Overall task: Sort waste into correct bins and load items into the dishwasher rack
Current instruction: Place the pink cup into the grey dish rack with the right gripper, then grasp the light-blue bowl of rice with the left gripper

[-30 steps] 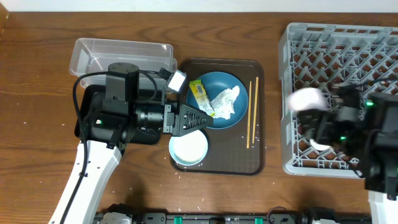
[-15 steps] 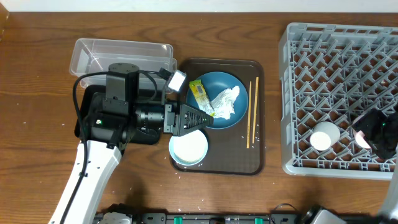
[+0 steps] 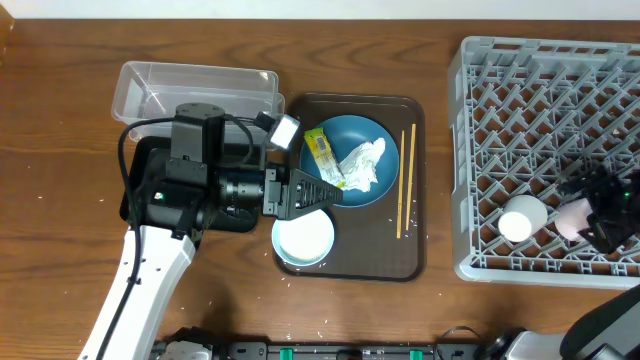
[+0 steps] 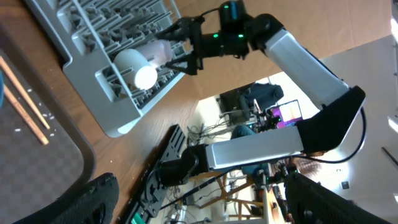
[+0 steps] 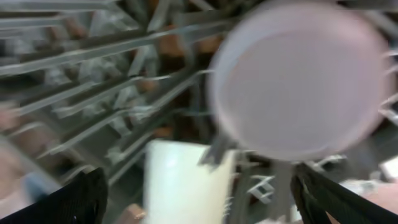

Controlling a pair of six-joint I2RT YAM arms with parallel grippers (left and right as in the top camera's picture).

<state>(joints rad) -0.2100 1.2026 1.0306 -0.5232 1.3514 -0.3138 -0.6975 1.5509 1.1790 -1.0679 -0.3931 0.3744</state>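
Bowl: the light blue bowl [image 3: 303, 238] sits upright at the near-left corner of the brown tray [image 3: 415, 262], not yet loaded.
Cups: the whitish cup [image 3: 522, 219] and the pink cup [image 3: 572, 218] lie side by side along the near edge of the dishwasher rack [image 3: 480, 150], toward its left corner. The pegs around them likely stop them rolling.
Right gripper: the right gripper [image 5: 208, 202] is just beside the pink cup, fingers spread wide with nothing between them. The cup rests on the grid on its own.
Left gripper: the left gripper [image 3: 318, 190] hovers over the brown tray between the bowl and the dark blue dish [image 3: 385, 140]. Its fingers are wide apart and empty, pointed nearly level toward the rack side, the waste probably the next pick.
Dish: it carries the snack wrapper [image 3: 323, 157] and the tissue [image 3: 362, 165], so it needs clearing before racking.
Chopsticks: the chopsticks [image 3: 405, 180] lie along the brown tray's right edge.
Bins: the clear tub [image 3: 195, 85] stands toward the tabletop's far-left corner. The black tray [image 3: 130, 195] is mostly hidden under the left arm.
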